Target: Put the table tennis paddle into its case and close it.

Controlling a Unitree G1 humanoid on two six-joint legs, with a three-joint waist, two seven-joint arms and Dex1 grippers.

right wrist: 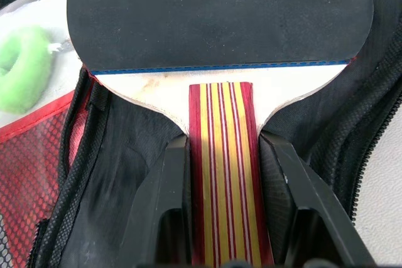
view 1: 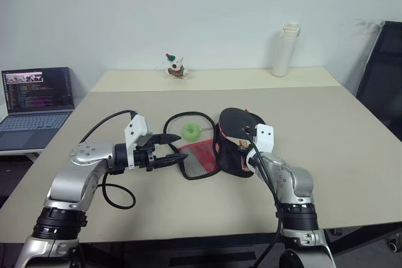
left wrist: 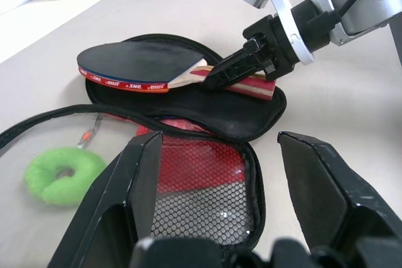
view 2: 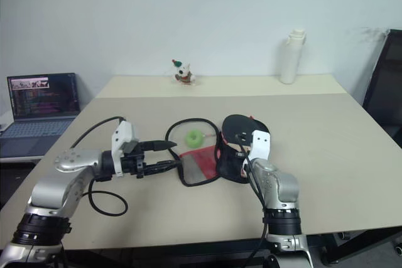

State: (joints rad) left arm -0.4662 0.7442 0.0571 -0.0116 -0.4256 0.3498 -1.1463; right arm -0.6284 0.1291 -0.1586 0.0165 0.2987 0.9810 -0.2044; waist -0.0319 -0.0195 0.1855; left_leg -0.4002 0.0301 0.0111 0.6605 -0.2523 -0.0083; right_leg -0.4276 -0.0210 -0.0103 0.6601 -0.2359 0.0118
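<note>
- On the beige table (view 1: 326, 155), one case (view 1: 207, 149) lies unzipped and spread flat, its two halves side by side: a black-lined half towards the robot's right and a red mesh half (left wrist: 201, 180) towards its left.
- One table tennis paddle (left wrist: 141, 64) sits over the black-lined half, black rubber face up, its striped wooden handle (right wrist: 227, 174) pointing back towards the robot.
- Right gripper (left wrist: 220, 75): its two black fingers (right wrist: 166, 205) stand on either side of the handle, close against its edges, so it has the paddle by the handle; the jaws are only as wide as the handle.
- Left gripper (view 1: 173, 149): its two fingers (left wrist: 132, 199) are partly open with nothing between them, hovering just above the near edge of the red mesh half.
- One green foam ring (view 1: 191, 132) lies on the clear part of the open flap, beside the mesh pocket.
- At the far edge of the table stand one white bottle (view 1: 286, 49) and one small toy figure (view 1: 176, 66), well apart from each other.
- One open laptop (view 1: 36, 100) rests on a lower surface off the table's left side.
</note>
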